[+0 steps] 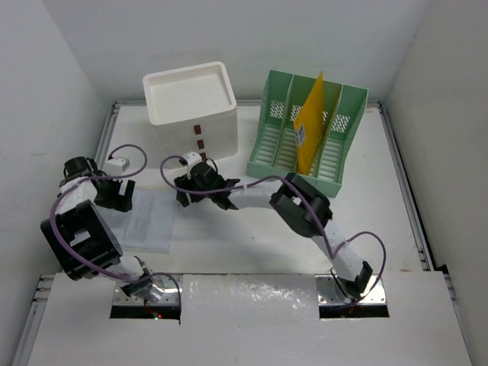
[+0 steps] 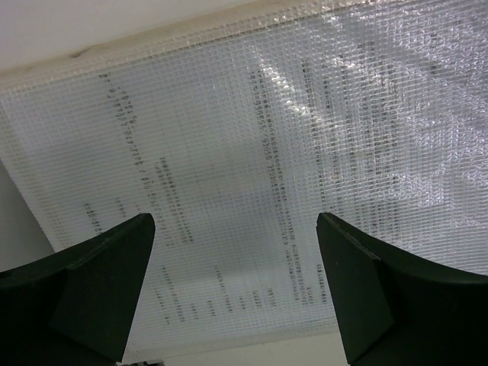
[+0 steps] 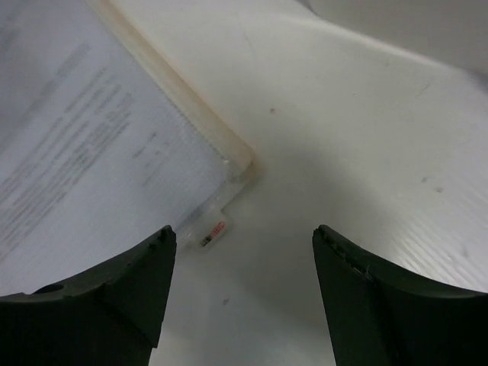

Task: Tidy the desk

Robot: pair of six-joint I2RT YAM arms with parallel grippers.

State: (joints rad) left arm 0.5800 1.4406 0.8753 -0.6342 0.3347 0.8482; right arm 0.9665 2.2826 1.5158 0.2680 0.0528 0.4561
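"Where's the desk in all this?"

"It's the wide white desk (image 1: 366, 221) under everything, with metal rails down its sides. Its near edge is cut off behind the arm bases."

"What's lying on it?"

"A white box (image 1: 191, 95) stands at the back. To its right is a green rack (image 1: 335, 130), with a yellow folder (image 1: 311, 126) leaning in one of the middle slots. On the left side a printed sheet in a plastic sleeve (image 1: 149, 221) lies flat on the desk. From above, the left arm hides part of its left edge."

"Can you read the sheet?"

"No. Close up, the sleeve's woven mesh and the glare blur the print, and I only make out rows of lines."

"And the left gripper?"

"The left gripper (image 2: 236, 290) hangs over the sleeve with its fingers spread wide and nothing between them. I can't tell whether the tips touch the plastic. From above, the fingers are visible over the sleeve."

"The right one?"

"The right gripper (image 3: 242, 293) is in front of the box, over a corner of the sleeve. Its fingers are also wide apart and empty, with mostly bare desk between them. A small tab (image 3: 216, 232) with a red mark sticks out at that corner, too small to read."
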